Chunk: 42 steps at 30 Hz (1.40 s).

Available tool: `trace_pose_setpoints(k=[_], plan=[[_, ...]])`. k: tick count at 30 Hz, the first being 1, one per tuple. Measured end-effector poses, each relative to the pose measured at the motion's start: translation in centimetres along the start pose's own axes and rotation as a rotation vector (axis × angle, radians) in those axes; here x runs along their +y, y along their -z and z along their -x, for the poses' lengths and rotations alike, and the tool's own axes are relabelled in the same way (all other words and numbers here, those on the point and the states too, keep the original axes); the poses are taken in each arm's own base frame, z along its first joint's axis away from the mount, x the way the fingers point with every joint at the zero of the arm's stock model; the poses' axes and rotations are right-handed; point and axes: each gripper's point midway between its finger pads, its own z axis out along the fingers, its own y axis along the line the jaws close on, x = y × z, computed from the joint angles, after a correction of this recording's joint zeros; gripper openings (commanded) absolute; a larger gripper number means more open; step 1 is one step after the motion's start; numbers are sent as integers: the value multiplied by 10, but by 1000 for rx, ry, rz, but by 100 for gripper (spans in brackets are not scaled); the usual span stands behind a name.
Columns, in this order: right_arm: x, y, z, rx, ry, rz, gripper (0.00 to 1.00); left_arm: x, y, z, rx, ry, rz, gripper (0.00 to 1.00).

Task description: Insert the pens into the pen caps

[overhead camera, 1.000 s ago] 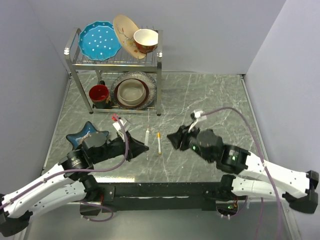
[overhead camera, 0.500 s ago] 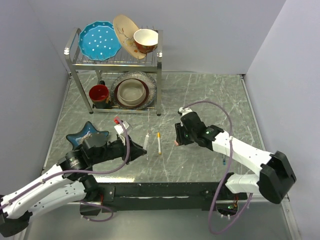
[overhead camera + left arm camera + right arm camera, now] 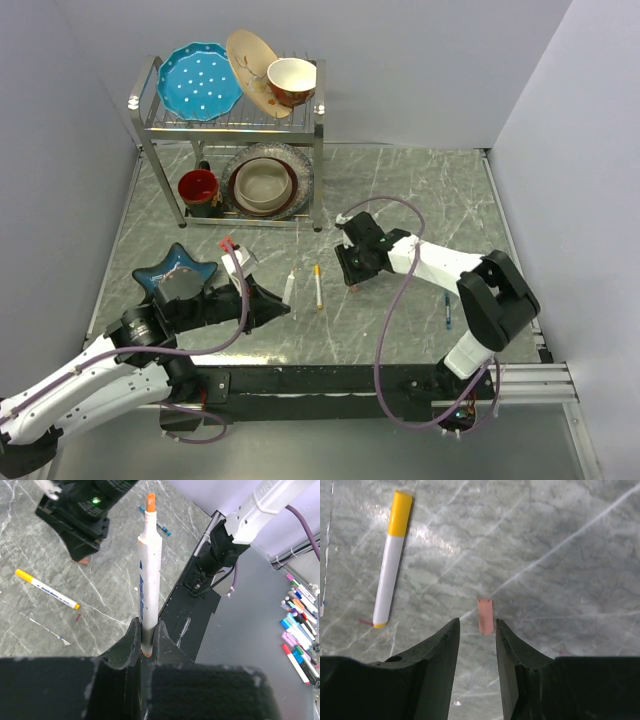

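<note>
my left gripper (image 3: pixel 146 641) pinches the orange-tipped white pen (image 3: pixel 149 570) by its tail end. the blue print on its barrel may be a brand, but it's too blurred to read. beyond it the yellow-capped pen (image 3: pixel 390 565) lies flat on the table (image 3: pixel 420 190). my right gripper (image 3: pixel 477 630) hangs spread, with the orange cap (image 3: pixel 485 615) between its fingertips, touching neither.

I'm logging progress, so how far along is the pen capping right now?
Looks done: the yellow-capped pen lies on the table. In hand: the left gripper is shut on a white pen with a bare orange tip; the right gripper is open over the small orange cap, not yet gripping it. Left: grasp that cap, join them, then the blue pen, too small to judge.
</note>
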Motion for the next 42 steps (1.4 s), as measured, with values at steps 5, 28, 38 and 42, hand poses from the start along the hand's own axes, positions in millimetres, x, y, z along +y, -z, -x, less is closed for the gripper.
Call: trace_pose_setpoints(k=[5, 28, 38, 42], plan=[[-2, -14, 2, 29, 16, -15, 40, -2, 1, 0, 0, -1, -8, 1], [-13, -17, -16, 48, -38, -103, 0, -2, 5, 14, -80, 34, 7, 1], [-2, 15, -3, -120, -175, -52, 0, 34, -33, -50, 25, 227, 85, 1], [23, 58, 33, -312, -224, 52, 0, 34, -43, -55, 12, 267, 61, 1]])
